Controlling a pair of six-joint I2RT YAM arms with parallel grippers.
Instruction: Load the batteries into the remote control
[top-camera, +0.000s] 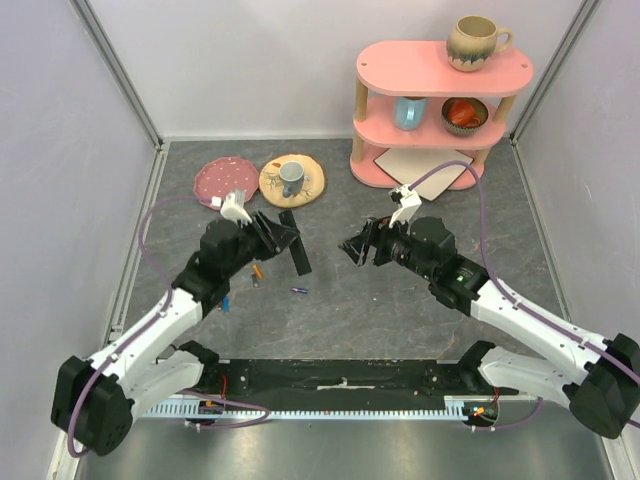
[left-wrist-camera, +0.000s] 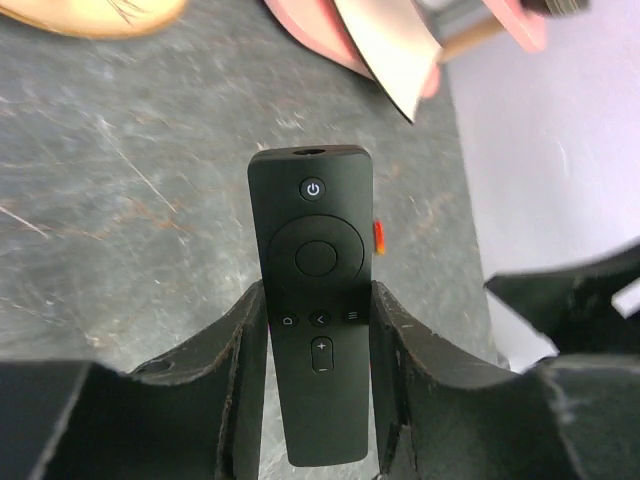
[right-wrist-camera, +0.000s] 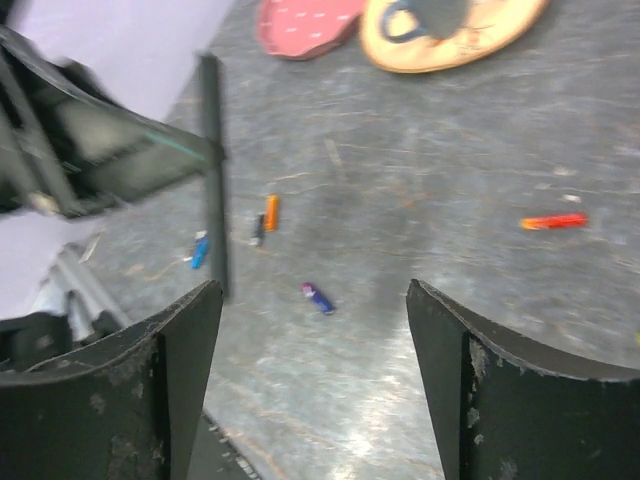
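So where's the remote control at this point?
The remote control is clamped in the left gripper, left of centre in the top view, between the loose batteries nearer the arm bases and the wooden plate behind.

Remote control (left-wrist-camera: 313, 300): black plastic, matt, smooth; ring pad slightly glossier. Table (left-wrist-camera: 120, 230): grey stone-look top, mottled, finely scratched, dull sheen. Fingers (right-wrist-camera: 170, 390) of right gripper (right-wrist-camera: 313, 290): matt black, grainy, pale scuffs at edges. Shelf (top-camera: 440, 70): smooth pink boards, bare wood posts. Mug (top-camera: 475, 42): glazed, speckled.
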